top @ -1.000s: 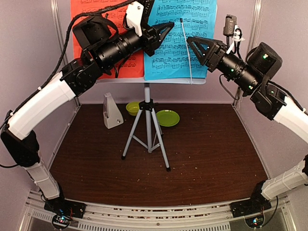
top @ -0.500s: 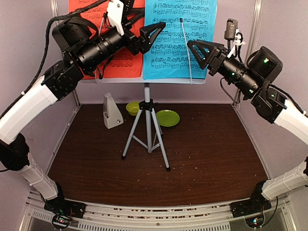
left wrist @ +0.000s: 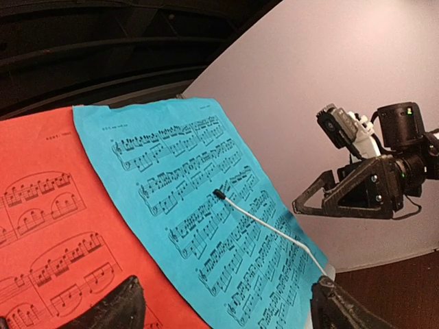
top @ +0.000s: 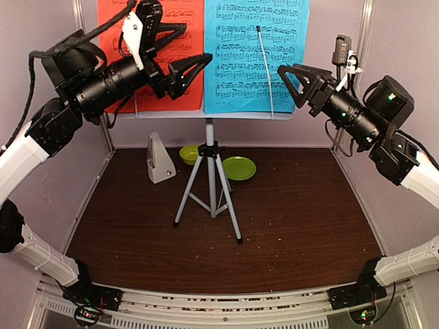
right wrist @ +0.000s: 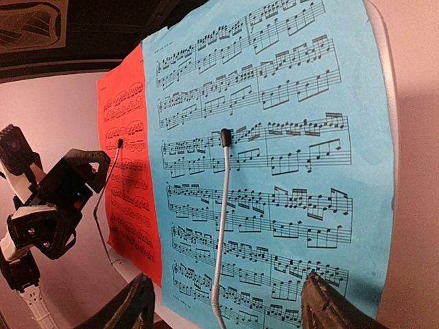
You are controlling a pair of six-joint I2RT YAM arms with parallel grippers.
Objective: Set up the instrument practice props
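Note:
The red music sheet (top: 171,55) and the blue music sheet (top: 250,75) stand side by side on the pale grey stand desk (top: 226,115), atop the grey tripod (top: 211,185). A white wire arm (top: 266,68) lies across the blue sheet. The whitish metronome (top: 160,159) stands left of the tripod. My left gripper (top: 192,44) hovers open in front of the red sheet, clear of it. My right gripper (top: 285,74) is open just right of the blue sheet. The left wrist view shows both sheets (left wrist: 185,205) between wide fingers (left wrist: 130,298). The right wrist view shows the blue sheet (right wrist: 288,137) and the wire arm (right wrist: 221,219).
A lime-green bowl (top: 189,153) and a lime-green plate (top: 239,168) sit on the dark brown table (top: 295,219) behind the tripod. Pale walls and metal posts (top: 360,41) close in the back and sides.
Both grippers have opened and drawn back from the sheets. The left arm swung left and away; the right arm eased back to the right. The sheets stay on the desk.

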